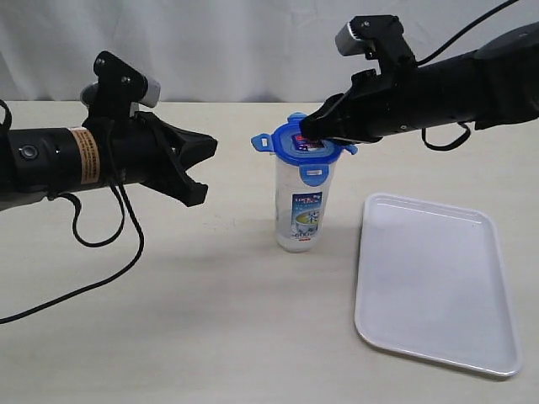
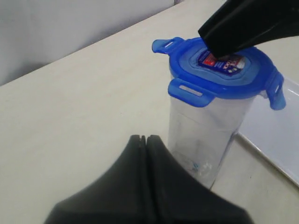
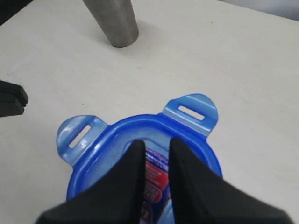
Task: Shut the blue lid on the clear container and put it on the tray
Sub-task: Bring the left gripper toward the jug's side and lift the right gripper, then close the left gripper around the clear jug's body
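The clear container [image 1: 300, 210] stands near the tray [image 1: 362, 278], edges apart.

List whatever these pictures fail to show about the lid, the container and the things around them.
Sticker on the blue lid: partly under the right gripper in every view; print unreadable.
Clear container base: left wrist view, behind the left gripper.
Steel cup: right wrist view, cut by the picture edge.
Tray: left wrist view, only a strip shows.
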`<control>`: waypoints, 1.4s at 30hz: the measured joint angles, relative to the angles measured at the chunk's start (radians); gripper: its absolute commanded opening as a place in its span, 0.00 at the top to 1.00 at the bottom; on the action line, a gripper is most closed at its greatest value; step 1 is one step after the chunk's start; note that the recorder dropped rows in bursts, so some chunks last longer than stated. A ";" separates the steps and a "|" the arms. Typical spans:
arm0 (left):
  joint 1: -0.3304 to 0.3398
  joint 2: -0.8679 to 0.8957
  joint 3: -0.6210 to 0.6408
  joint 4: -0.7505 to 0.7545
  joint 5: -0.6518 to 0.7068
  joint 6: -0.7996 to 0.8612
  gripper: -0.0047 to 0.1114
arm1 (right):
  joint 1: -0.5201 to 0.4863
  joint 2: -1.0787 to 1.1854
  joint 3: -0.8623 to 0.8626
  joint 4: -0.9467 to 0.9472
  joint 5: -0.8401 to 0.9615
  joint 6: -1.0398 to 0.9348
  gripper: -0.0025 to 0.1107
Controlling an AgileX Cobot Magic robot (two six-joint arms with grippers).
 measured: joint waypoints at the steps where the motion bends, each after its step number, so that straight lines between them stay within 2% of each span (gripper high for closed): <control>1: 0.000 0.004 0.000 0.000 -0.003 0.004 0.96 | 0.000 0.008 -0.013 -0.018 0.003 0.020 0.81; 12: 0.000 0.004 0.000 0.000 -0.024 0.064 0.96 | 0.000 -0.005 -0.028 -0.081 0.044 0.061 0.81; 14: 0.000 0.004 0.000 0.000 -0.021 0.088 0.91 | 0.000 -0.018 -0.026 -0.091 0.067 0.061 0.81; 18: 0.000 0.006 0.000 0.002 -0.012 0.109 0.63 | 0.000 -0.058 -0.026 -0.099 0.092 0.059 0.81; 19: 0.000 0.006 0.000 0.002 -0.012 0.111 0.49 | 0.000 -0.068 -0.026 -0.103 0.094 0.059 0.81; 21: 0.000 0.010 0.000 0.002 -0.005 0.127 0.31 | 0.000 -0.092 -0.025 -0.126 0.095 0.062 0.81; 23: 0.000 0.030 0.000 0.002 0.000 0.145 0.20 | 0.000 -0.111 -0.025 -0.146 0.095 0.069 0.81; 27: 0.000 0.107 0.000 -0.006 -0.029 0.214 0.19 | -0.029 -0.134 -0.020 -0.156 0.096 0.083 0.81; 30: 0.013 0.158 0.000 -0.008 -0.128 0.249 0.19 | -0.078 -0.145 0.007 -0.143 0.065 0.083 0.81; 35: 0.085 0.184 0.000 -0.010 -0.350 0.258 0.19 | -0.164 -0.150 0.046 -0.053 0.038 0.019 0.81; 38: 0.114 0.212 -0.004 -0.014 -0.396 0.263 0.19 | -0.182 -0.155 0.046 -0.004 0.056 -0.025 0.81; 42: 0.116 0.309 -0.049 -0.008 -0.434 0.277 0.20 | -0.183 -0.159 0.046 0.027 0.079 -0.050 0.81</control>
